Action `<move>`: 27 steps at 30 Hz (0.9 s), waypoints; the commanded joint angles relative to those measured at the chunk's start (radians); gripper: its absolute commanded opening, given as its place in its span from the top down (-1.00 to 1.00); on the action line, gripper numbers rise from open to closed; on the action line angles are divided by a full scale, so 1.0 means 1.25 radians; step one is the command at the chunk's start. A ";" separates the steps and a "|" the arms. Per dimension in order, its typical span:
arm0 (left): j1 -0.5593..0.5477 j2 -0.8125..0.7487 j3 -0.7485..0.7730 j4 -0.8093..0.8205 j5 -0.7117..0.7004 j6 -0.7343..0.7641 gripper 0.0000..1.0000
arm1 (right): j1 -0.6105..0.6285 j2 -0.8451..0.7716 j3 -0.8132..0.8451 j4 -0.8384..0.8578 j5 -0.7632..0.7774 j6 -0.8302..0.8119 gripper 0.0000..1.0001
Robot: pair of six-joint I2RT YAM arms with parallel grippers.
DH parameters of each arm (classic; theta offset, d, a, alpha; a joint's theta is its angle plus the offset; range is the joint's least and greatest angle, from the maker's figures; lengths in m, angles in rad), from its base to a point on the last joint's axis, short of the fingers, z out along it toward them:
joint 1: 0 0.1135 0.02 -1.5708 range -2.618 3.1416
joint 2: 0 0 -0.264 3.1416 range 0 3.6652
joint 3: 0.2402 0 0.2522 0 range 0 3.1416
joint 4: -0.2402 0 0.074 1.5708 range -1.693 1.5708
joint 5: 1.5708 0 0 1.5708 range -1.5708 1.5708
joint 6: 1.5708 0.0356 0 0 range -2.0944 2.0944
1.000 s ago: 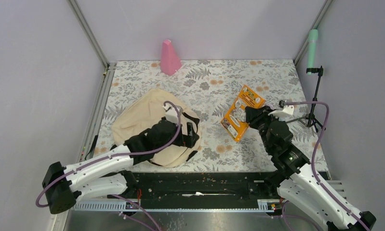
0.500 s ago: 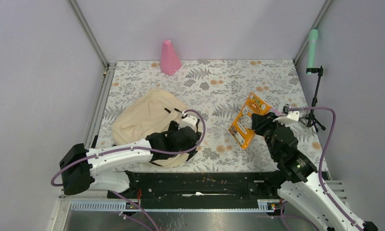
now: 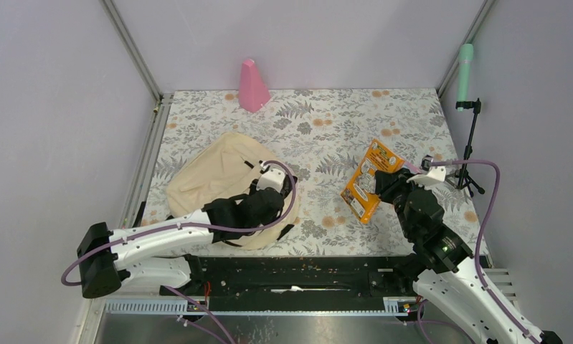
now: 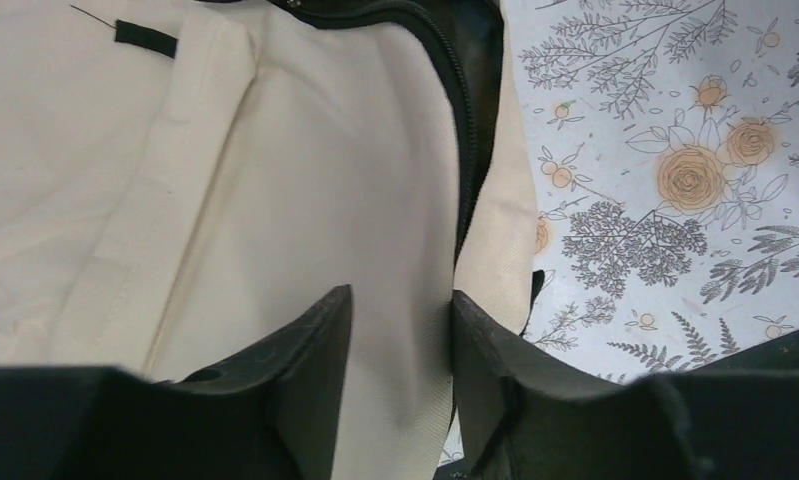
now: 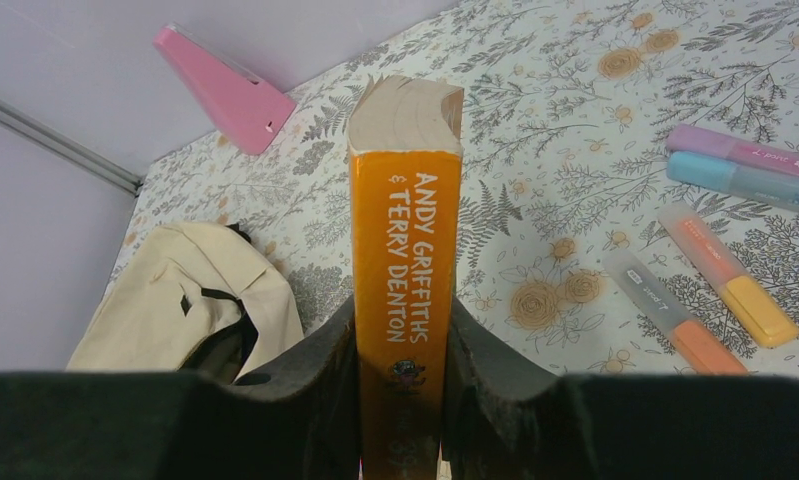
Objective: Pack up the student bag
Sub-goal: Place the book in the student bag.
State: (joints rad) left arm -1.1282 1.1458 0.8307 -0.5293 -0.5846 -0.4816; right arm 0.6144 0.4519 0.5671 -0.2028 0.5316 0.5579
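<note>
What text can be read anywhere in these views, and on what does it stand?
"ANDY GRIFFITHS & TERRY DENTON": down the spine of the orange book.
Its back cover, seen from above: print too small to read.
Small print on the markers: too blurred to read.

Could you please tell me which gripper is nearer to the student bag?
Left. The left gripper is on the student bag, fingers astride its fabric; the right gripper holds an orange book well to its right.

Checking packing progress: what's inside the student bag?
The student bag shows only a dark gap along its zipper; cream fabric hides any contents. The orange book is outside it.
</note>
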 commanded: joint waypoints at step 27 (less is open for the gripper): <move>0.345 -0.155 0.192 0.170 0.350 0.313 1.00 | 0.078 0.167 0.089 0.224 -0.497 0.160 1.00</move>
State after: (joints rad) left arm -0.7315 1.0019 1.0775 -0.5285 -0.2722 -0.1211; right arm 0.6636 0.6609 0.5976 -0.1223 -0.0376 0.7067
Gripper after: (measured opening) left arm 0.013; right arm 0.329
